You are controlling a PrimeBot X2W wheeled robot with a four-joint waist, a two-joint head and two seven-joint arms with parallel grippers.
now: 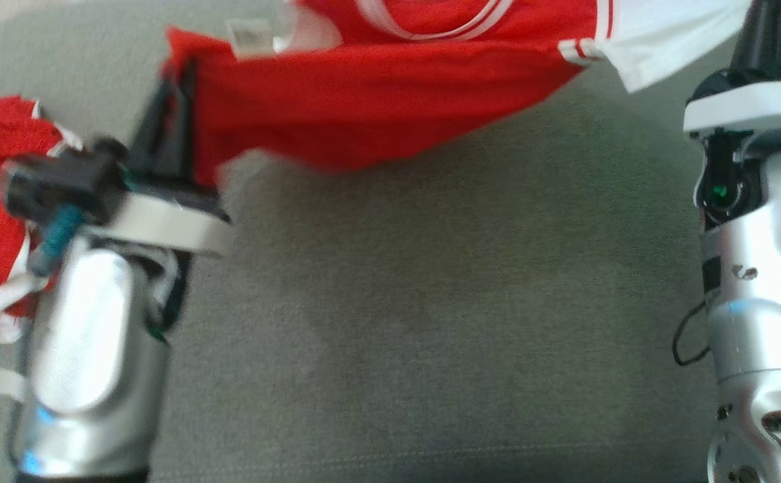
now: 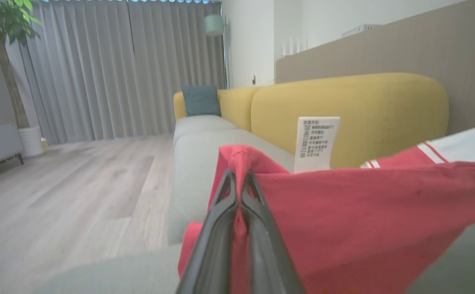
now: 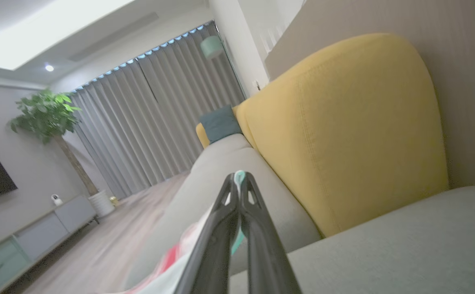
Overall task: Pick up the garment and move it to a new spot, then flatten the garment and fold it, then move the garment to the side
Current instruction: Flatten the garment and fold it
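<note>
You have the garment (image 1: 377,100) slung long-axis left-to-right above the grey sofa seat (image 1: 431,322), left gripper (image 2: 237,176) pinching its red corner and right gripper (image 3: 239,181) clamped on its white edge, neither arm nearer.

I could read nothing: the white label (image 2: 316,143) on the red garment (image 2: 364,220) carried rows of print too blurred.

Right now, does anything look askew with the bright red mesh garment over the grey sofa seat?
Yes. The red mesh garment hangs slack and sagging from the left gripper, not flat, and its white care label sticks straight up, exposed.
</note>
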